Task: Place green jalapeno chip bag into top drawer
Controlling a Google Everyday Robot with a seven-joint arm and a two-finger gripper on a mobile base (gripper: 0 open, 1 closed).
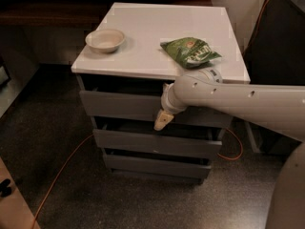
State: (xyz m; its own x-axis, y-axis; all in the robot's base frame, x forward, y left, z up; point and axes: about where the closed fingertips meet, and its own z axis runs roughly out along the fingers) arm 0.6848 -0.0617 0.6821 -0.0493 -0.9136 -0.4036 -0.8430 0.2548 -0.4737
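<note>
Smack in the middle of the frame: white-topped cabinet [157, 37] with grey drawers stacked down its front. Reaching in from the right edge, a fat off-white arm [238, 101], crossing in front of the cabinet's right half. Top drawer [119, 106] just under the white top, dark gap showing above its flat front, inside not visible. Two lower drawers [143, 142] beneath it, each with its own dark gap above. Orange cable [62, 173] snaking over the floor, lower left. Up on the top, toward the right front corner, the green chip bag [191, 52], lying flat, not in any drawer. Well apart on the left side, a beige bowl [105, 40]. Gripper [161, 121] pointing down in front of the top drawer, center frame, wide open though only one beige wedge shows, pinching nothing.
</note>
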